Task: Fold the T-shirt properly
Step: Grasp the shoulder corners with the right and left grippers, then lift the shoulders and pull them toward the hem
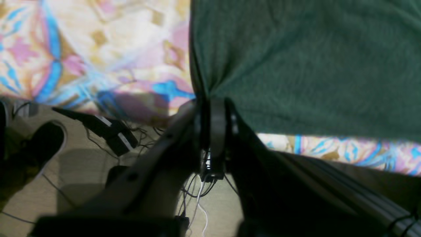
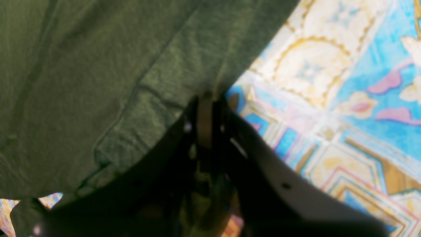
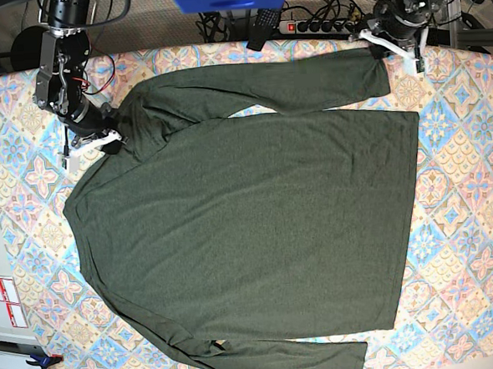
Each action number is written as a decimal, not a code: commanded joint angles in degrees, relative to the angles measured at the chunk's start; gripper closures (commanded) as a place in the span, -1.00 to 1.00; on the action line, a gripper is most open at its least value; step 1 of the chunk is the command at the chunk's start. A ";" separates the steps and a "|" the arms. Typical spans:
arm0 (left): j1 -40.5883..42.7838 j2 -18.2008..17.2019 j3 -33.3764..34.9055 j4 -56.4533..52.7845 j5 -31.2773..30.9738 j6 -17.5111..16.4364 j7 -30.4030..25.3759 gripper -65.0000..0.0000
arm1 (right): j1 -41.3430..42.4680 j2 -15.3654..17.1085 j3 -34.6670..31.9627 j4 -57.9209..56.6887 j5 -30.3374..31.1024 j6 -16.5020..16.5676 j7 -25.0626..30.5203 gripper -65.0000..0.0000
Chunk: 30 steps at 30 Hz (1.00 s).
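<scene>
Up close, the left claw [image 1: 212, 108] is pinched on the cuff end of the T-shirt [image 3: 249, 226], and the right claw [image 2: 205, 108] is pinched on its shoulder edge. Spread flat, it covers most of the patterned desk [image 3: 473, 196], 1 sleeve folded across its top.

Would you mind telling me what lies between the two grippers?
In the base view, the shirt's upper sleeve spans from the right gripper to the left gripper, over the patterned cloth.
</scene>
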 commanded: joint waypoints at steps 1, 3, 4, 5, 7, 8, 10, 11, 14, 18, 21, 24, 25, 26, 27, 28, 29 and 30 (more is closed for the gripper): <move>1.28 -1.89 -0.57 1.01 -0.13 -0.14 -0.77 1.00 | -0.76 -0.14 1.05 0.19 -0.54 -0.06 -3.15 0.99; 1.80 -3.04 -0.66 1.28 -0.31 -0.14 -1.30 1.00 | -0.76 -0.14 2.72 0.63 -0.54 -0.06 -3.15 0.99; 1.98 -3.12 -0.75 1.54 -0.22 -0.14 -2.27 1.00 | -0.94 -0.14 3.51 1.07 -0.62 -0.06 -3.06 0.99; 2.16 -3.21 -0.75 1.63 -0.13 -0.14 -3.15 1.00 | -1.38 -0.14 3.86 1.34 -0.62 -0.06 -3.06 0.99; 3.12 -4.79 -1.19 1.72 -0.13 -0.14 -5.61 1.00 | -2.52 -0.14 4.48 2.65 -0.62 -0.06 -3.06 0.99; 3.30 -5.41 -1.27 1.72 -0.31 -0.14 -7.02 1.00 | -2.87 -0.14 4.48 3.62 -0.62 -0.06 -2.97 0.99; 3.30 -5.76 -1.27 1.72 -0.31 -0.14 -9.21 1.00 | -2.87 -0.14 4.48 5.38 -0.62 -0.06 -2.97 0.99; 3.12 -5.85 -1.27 1.72 -0.31 -0.14 -9.83 1.00 | -2.87 -0.14 4.48 6.08 -0.62 -0.06 -2.97 0.99; 1.98 -5.94 -2.15 1.72 -0.31 -0.14 -10.27 1.00 | -2.69 -0.14 4.48 7.49 -0.62 -0.06 -2.97 0.99; -0.75 -5.67 -4.61 1.89 -0.31 -0.14 -10.27 1.00 | -2.52 -0.14 4.48 7.84 -0.62 -0.06 -2.97 1.00; -2.50 -5.67 -6.55 4.35 -0.31 -0.14 -10.27 1.00 | -2.43 -0.14 4.48 7.84 -0.62 -0.06 -2.97 1.00; -3.56 -5.67 -8.57 7.96 -0.31 -0.14 -10.27 1.00 | -2.25 -0.14 4.48 7.84 -0.62 -0.06 -2.97 1.00; -4.61 -5.67 -8.83 8.66 -0.31 -0.14 -10.18 1.00 | -1.99 -0.14 4.48 7.84 -0.62 -0.06 -2.97 1.00; -5.84 -5.67 -8.92 9.19 -0.31 -0.14 -10.18 1.00 | -1.20 -0.22 4.48 7.84 -0.62 -0.06 -2.97 1.00; -6.81 -5.67 -9.01 9.19 -0.31 -0.14 -10.18 1.00 | -0.85 -0.22 4.48 7.84 -0.54 -0.06 -2.97 1.00; -7.78 -5.67 -9.01 9.19 -0.31 -0.14 -10.18 1.00 | -0.58 -0.22 4.48 7.84 -0.54 -0.06 -2.97 1.00; -8.83 -5.67 -9.01 9.01 -0.13 -0.14 -10.18 1.00 | -0.32 -0.22 4.48 7.75 -0.54 -0.06 -2.97 1.00; -9.80 -5.67 -9.01 9.01 -0.04 -0.14 -10.09 1.00 | -0.06 -0.22 4.48 7.75 -0.54 -0.06 -2.97 1.00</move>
